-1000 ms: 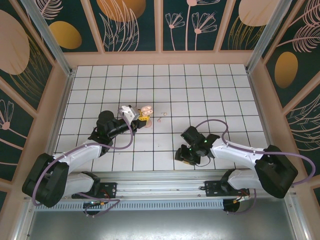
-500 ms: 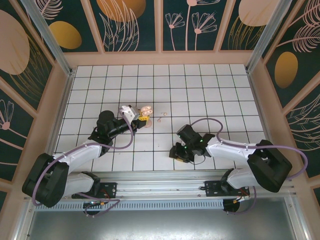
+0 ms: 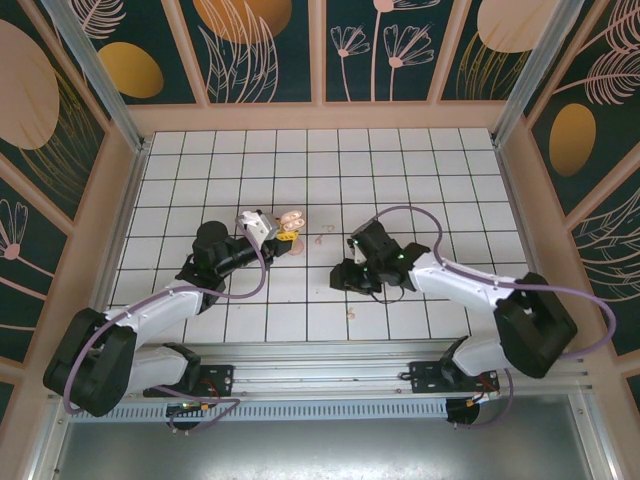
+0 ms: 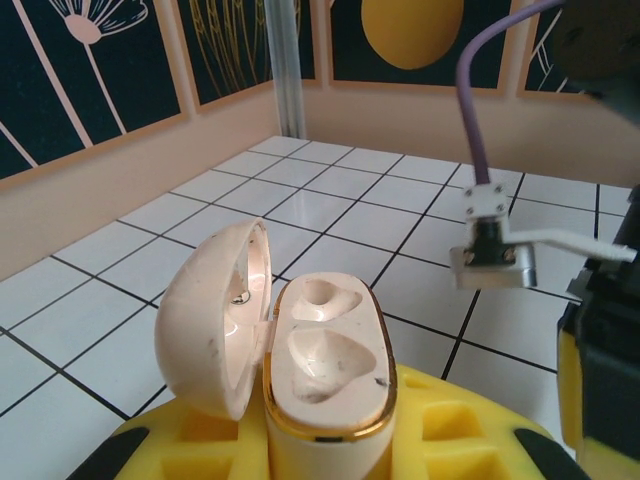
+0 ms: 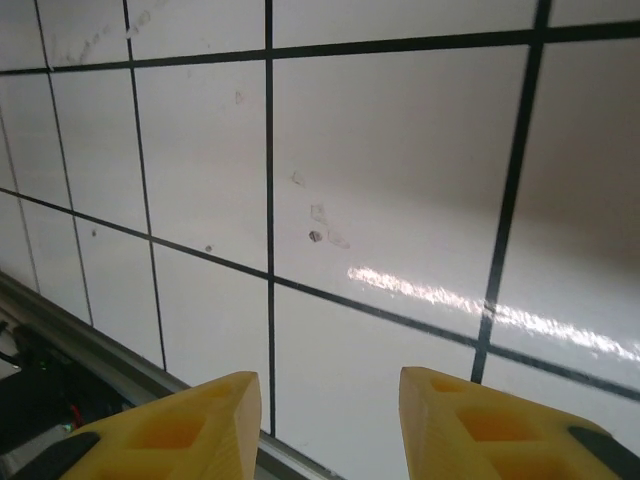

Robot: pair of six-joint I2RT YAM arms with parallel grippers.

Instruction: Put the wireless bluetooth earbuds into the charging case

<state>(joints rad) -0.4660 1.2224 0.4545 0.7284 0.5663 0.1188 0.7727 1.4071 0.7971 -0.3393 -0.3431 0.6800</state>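
- Nearby, just beyond the arm bases, a small pale speck (image 3: pixel 350 313) lies alone on the white tiled floor with black grid lines (image 3: pixel 400 180). It is too small to tell whether it is an earbud.
- A little farther in, the right gripper (image 3: pixel 342 279) hangs low over bare tiles. Its yellow fingers (image 5: pixel 180 430) are spread apart with nothing between them.
- Left of centre, the left gripper (image 3: pixel 283 234) pinches the small pale-pink, gold-rimmed plastic charging case (image 4: pixel 330 370) between its yellow fingers (image 4: pixel 455 435).
- That case stands open. Its rounded lid (image 4: pixel 215 320) is swung out to the left side, and both moulded sockets face up, empty.
- Its oval body runs lengthwise away from the left wrist, in line with the fingers. Seen from above, it points toward the far right of the floor.
- Just right of the case, and apart from it, two tiny pale-pink bits that I take for the wireless earbuds (image 3: pixel 330 228) rest on the tiles. Which way their stems point cannot be made out.
- By my reckoning the task is in its early part. The case is open and steadied, but no earbud is seated yet, and both need picking up and placing.
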